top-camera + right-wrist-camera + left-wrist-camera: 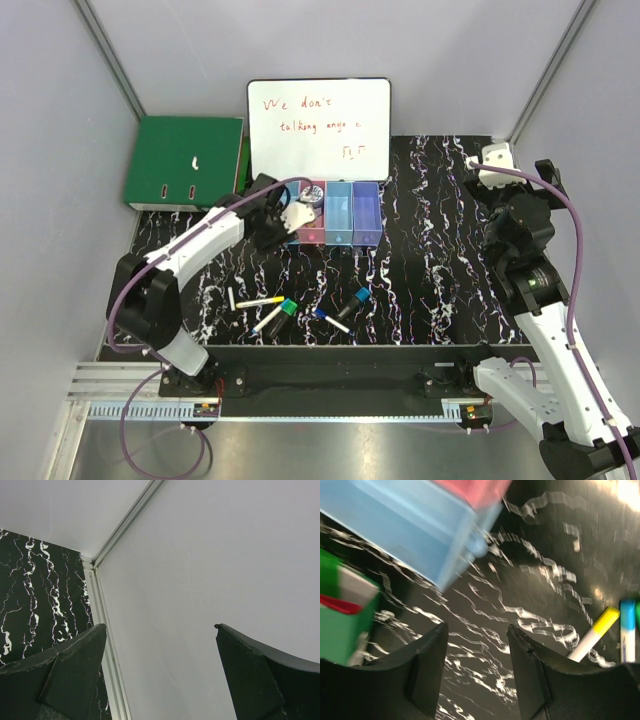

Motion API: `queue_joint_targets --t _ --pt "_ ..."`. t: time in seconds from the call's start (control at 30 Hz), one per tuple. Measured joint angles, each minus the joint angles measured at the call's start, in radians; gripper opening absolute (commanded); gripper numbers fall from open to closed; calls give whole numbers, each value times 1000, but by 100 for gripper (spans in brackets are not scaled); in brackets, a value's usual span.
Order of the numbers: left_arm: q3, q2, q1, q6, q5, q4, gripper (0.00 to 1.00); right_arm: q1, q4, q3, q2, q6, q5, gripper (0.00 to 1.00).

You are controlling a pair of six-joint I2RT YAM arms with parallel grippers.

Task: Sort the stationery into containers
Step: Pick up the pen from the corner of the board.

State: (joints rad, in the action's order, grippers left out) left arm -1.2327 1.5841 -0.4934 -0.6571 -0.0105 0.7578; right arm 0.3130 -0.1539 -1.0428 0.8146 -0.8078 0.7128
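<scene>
While loose markers and pens wait on the black marbled table (pixel 430 260), the left pincer (pixel 288 216) hangs low at the left end of the row of containers (pixel 340 212). Its fingers (pixel 427 672) are spread and grip nothing, with only bare tabletop showing between them. Just ahead of it and slightly to its right sits the light blue bin (pixel 405 525), with the pink-red bin (pixel 313 222) joined on beyond. A small roundish item (pixel 310 196), too small to identify from above, lies at that bin's far end. Off to the pincer's right and well behind it lie a yellow-capped marker (pixel 260 301), a green-capped marker (pixel 284 311), a blue-and-white pen (pixel 331 318) and a black marker with a blue cap (pixel 353 300), all apart from the bins and none touched. The right pincer (pixel 495 160) is raised at the far right, well away from everything, its jaws wide and empty, facing the wall corner. To a bystander the sorting looks barely begun, and the empty pincer beside the bins suggests the arm is free for a pick. That move would seem to call for swinging away from the bins, setting the open fingers across one slim marker, probably the yellow-capped one, and coming down square, since a round barrel on a hard top could roll out of a skewed pinch.
</scene>
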Motion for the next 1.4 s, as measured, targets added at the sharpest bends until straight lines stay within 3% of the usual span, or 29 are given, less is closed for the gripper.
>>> queue_joint_targets --t 0.27,0.5,1.03,1.4 --pt "176 -78 19 -180 99 7 54 0 -1 0 -14 0 1 98" --pt "277 -141 19 -253 176 25 53 0 -1 0 -30 -7 1 98" --pt "459 -251 18 -184 277 25 54 0 -2 0 -13 -12 0 98" --pt "489 -185 18 -120 292 -53 53 0 -2 0 -13 -11 0 98"
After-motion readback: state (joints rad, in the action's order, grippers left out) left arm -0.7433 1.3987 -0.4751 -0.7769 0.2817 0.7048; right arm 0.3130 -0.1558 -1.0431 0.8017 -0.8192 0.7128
